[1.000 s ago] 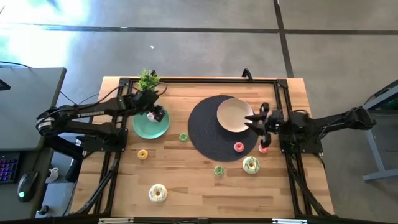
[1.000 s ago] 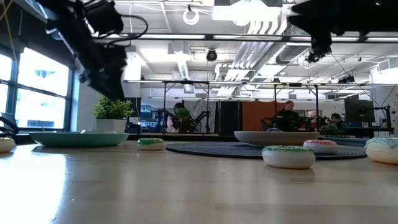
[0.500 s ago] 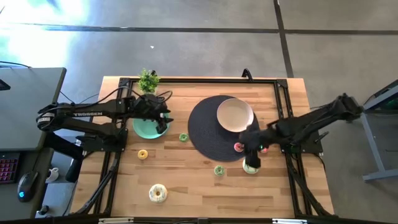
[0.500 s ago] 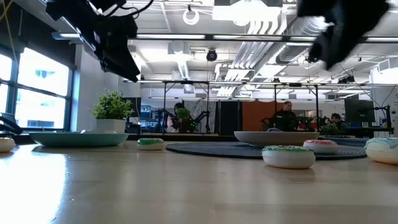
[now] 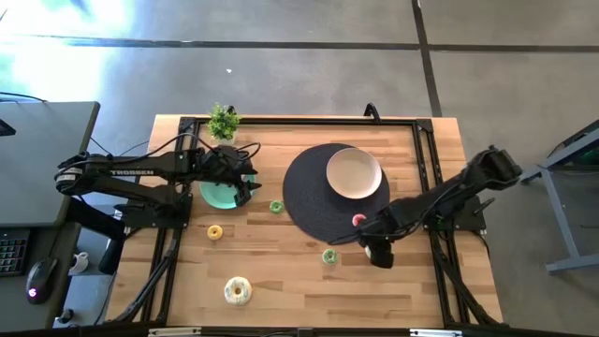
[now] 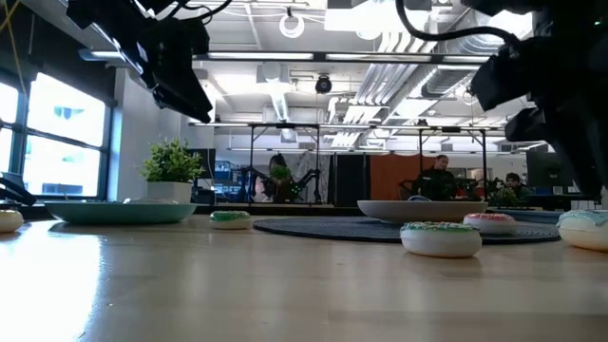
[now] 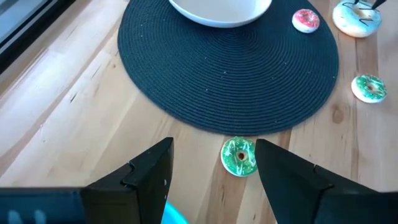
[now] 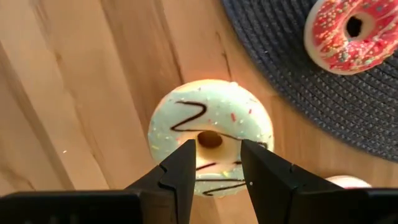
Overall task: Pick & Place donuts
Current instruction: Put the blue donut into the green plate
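Several small ring donuts lie flat on the table. My right gripper (image 5: 372,251) is open and points down over a larger pale green donut with brown zigzag icing (image 8: 210,134), its fingertips on either side of the hole. A red-iced donut (image 8: 348,34) lies on the dark mat's edge. My left gripper (image 7: 214,149) is open, raised by the teal plate (image 5: 221,195), facing a small green donut (image 7: 239,155). Other donuts: green (image 5: 329,256), yellow (image 5: 215,231), large white-yellow (image 5: 238,291). My right gripper stands over the pale green donut's ring beside its hole (image 8: 214,158), coming from above. I cannot tell whether its fingers (image 8: 186,165) touch the icing. The donut lies flat on the wood.
A beige plate (image 5: 354,173) sits on a round dark woven mat (image 5: 314,197). A small potted plant (image 5: 223,120) stands at the far edge behind the teal plate. Black frame rails run along the table's sides. Bare wood lies toward the near edge.
My right gripper has swung from beside the beige plate toward the near edge and come down over the pale green donut. My left gripper has shifted a little toward the near edge. No donut has moved.
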